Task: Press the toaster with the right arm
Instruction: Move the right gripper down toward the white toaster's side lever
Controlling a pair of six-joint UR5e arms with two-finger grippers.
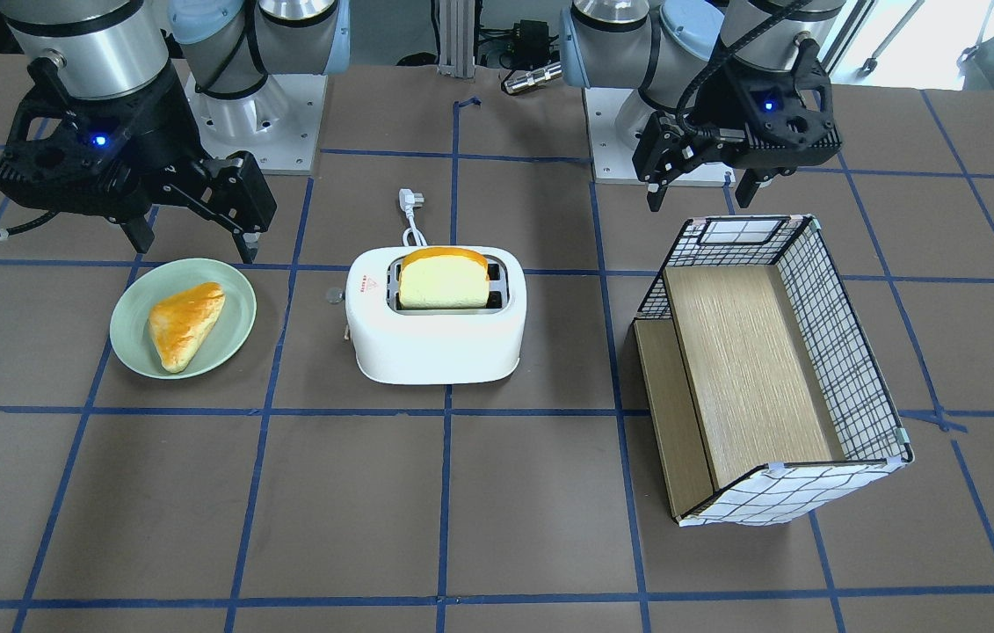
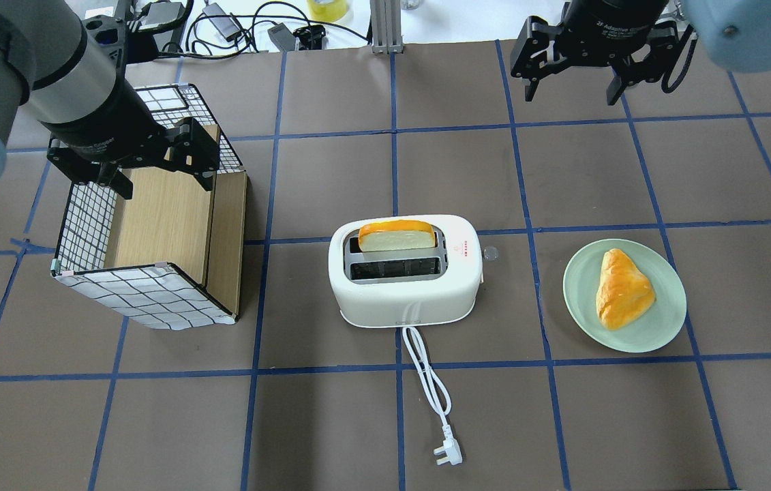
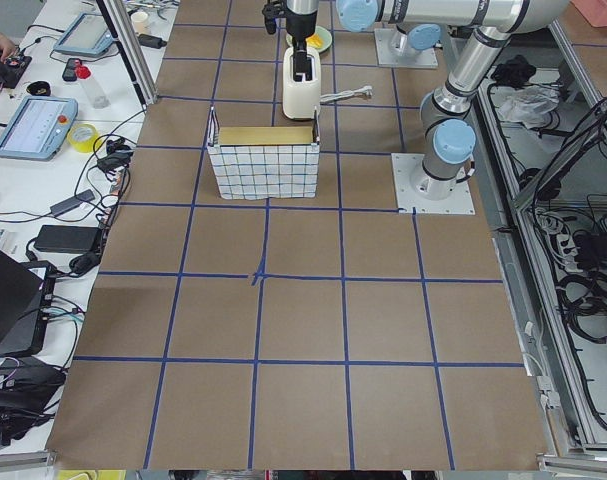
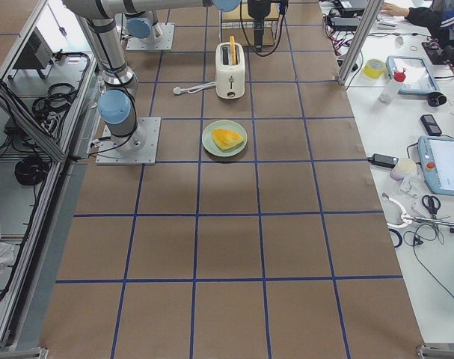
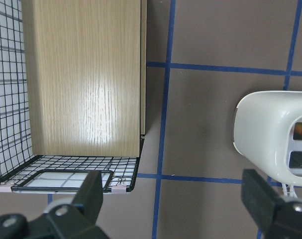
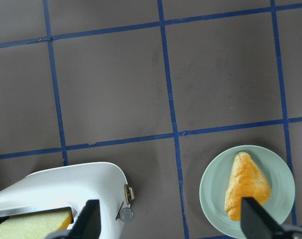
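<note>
Step in hand: pre-approach. The right gripper (image 1: 193, 239) hangs high and well apart from the toaster (image 1: 435, 338), with nothing pressed yet. Jaws spread wide, nothing between them.

Its wrist view shows the lever knob (image 6: 126, 214) at lower left and the plate (image 6: 210, 191) at lower right, both well below the fingers.

Left gripper (image 1: 699, 195) also spread wide and empty, hanging high near the checkered box (image 1: 839, 352). Not needed for this task, as I read it.

Toaster position: mid-table, about halfway between the robot-side edge and the operators' edge. Box on 1 flank, plate with a pastry (image 1: 185, 321) on the other, each apart from it.

Look of the toaster:
- White, rounded, 2 slots.
- 1 bread slice (image 2: 397, 235) stands in the slot nearer the operators' edge, well proud of the top. The other slot looks empty.
- Small red label (image 2: 468, 249) on top at the lever end.
- Knob sticks out of the end facing the plate. Judging by the raised slice, the lever is up.
- White cord (image 2: 426, 372) trails toward the robot-side edge. The plug (image 2: 448, 455) lies loose on the mat.

Next move, my guess: carry the right gripper across until 1 finger sits above the knob, then drive straight down. The knob is small, so alignment matters. The light body could tip or skid if pushed off-centre.
</note>
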